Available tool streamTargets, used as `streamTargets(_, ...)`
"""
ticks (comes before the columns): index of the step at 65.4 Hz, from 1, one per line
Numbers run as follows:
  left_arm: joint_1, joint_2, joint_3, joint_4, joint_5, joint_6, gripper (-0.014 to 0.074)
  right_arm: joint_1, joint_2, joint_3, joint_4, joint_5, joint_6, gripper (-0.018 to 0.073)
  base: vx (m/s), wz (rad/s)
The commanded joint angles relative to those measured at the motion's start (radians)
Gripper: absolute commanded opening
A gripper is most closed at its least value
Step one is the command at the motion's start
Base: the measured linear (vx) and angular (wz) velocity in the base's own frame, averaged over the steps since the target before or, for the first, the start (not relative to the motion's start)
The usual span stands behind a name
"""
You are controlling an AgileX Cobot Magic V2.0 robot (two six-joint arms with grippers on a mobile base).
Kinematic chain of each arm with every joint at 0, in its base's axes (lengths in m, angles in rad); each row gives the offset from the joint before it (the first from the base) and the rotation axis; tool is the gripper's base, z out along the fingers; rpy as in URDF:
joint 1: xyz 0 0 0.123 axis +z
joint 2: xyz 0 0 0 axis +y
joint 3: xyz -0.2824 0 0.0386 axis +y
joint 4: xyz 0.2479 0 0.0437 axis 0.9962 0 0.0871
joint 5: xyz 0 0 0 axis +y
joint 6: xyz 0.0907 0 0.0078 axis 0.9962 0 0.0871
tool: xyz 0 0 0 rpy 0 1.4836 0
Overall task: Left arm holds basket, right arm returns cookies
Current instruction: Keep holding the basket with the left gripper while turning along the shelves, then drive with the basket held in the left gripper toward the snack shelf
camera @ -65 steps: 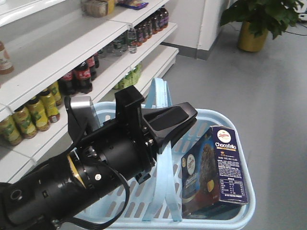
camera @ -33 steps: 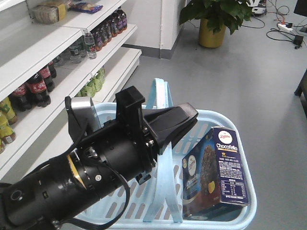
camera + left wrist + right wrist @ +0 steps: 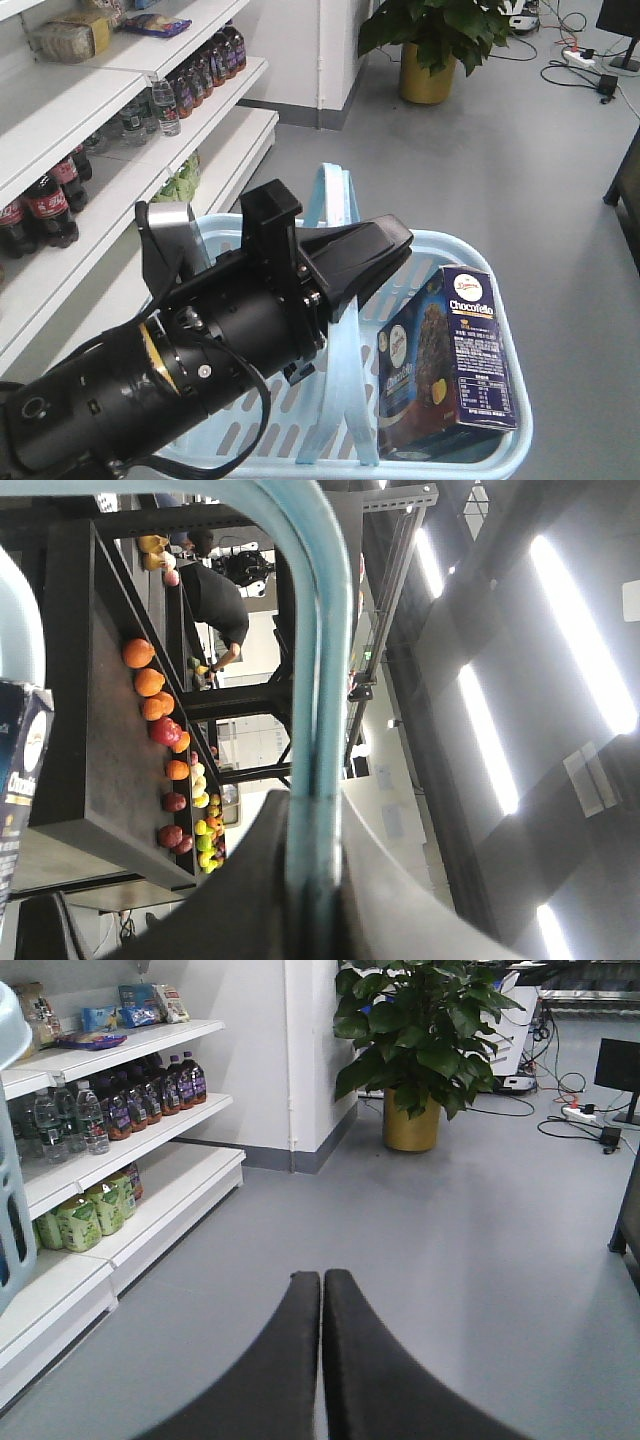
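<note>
Nearest, the left gripper (image 3: 393, 246) is clamped on the raised handles (image 3: 335, 190) of the light blue basket (image 3: 450, 245). Inside the basket, at its right end, the Chocofello cookie box (image 3: 470, 350) is stood upright, long axis vertical. The right gripper (image 3: 322, 1280), pressed closed and empty, is held outside the basket, to its right.

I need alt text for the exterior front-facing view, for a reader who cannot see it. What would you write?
A bulky black left arm reaches in from the lower left, its gripper closed on the handles of a light blue basket. A dark blue Chocofello cookies box sits inside it at the right. Behind: white shelves of bottles, a potted plant.
</note>
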Motion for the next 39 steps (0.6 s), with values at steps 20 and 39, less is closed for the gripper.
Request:
streamTargets(20, -0.004, -0.037, -0.033, 0.008, -0.12, 0.004, -0.0006, 0.0, -0.011, 0.0, -0.009, -0.076, 0.0, -0.0008, 0.29, -0.05)
streamTargets(39, -0.004, -0.037, -0.033, 0.008, -0.12, 0.004, -0.0006, 0.0, -0.011, 0.0, -0.009, -0.076, 0.0, -0.0008, 0.39, -0.08)
